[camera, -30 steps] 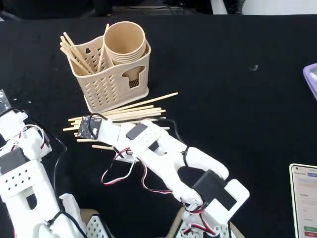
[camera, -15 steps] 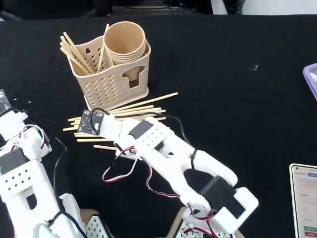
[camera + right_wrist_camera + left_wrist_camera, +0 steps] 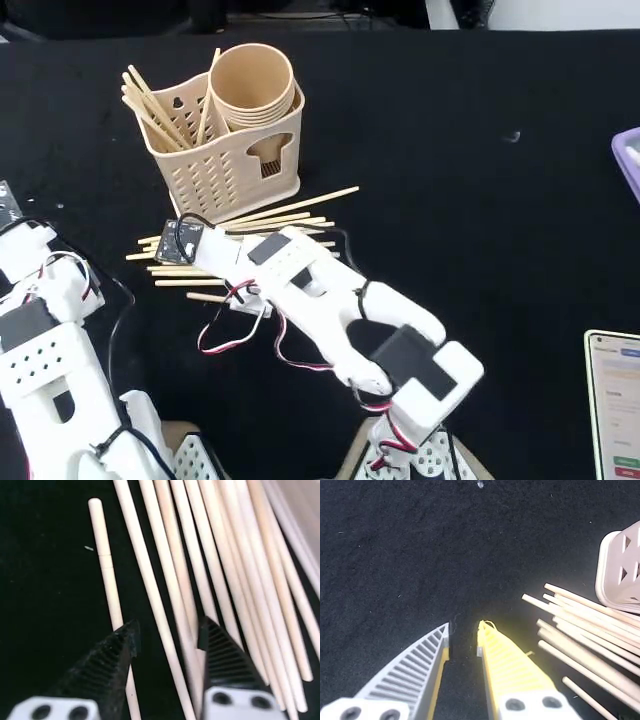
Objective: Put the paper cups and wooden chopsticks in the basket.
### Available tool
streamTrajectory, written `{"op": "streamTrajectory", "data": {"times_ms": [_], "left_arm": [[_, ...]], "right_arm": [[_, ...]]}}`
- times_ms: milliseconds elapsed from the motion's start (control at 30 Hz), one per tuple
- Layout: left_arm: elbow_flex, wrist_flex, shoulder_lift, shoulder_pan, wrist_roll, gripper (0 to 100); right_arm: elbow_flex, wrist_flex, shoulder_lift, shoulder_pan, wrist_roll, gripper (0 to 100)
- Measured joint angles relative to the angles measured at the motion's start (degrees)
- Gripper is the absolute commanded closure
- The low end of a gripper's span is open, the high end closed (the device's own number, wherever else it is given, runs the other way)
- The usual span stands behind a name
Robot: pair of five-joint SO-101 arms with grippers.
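Left gripper hangs low over bare black table at the near left, its two jaws only a narrow slit apart with nothing between them; about eight loose wooden chopsticks lie just beside it, their ends pointing its way. Next along, the right gripper sits down on that same pile, jaws set moderately wide and straddling two sticks, one more lying just outside one jaw; roughly ten loose sticks in all fan out in front of the basket. Behind them stands the single basket, upright, with about six chopsticks leaning in its left compartment and one nested stack of paper cups, at least four rims countable, in its right. A phone lies at the far right edge.
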Motion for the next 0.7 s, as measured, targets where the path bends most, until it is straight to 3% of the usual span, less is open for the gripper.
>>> {"op": "streamTrajectory", "data": {"times_ms": [433,633,700], "left_arm": [[0.00,0.00,0.00,0.00,0.00,90],[0.00,0.00,0.00,0.00,0.00,90],[0.00,0.00,0.00,0.00,0.00,90]], "right_arm": [[6.15,10.29,-15.65,0.70,0.09,98.8],[15.56,7.91,-19.96,0.62,0.09,97.7],[17.41,5.10,-19.96,0.62,0.09,91.3]]}}
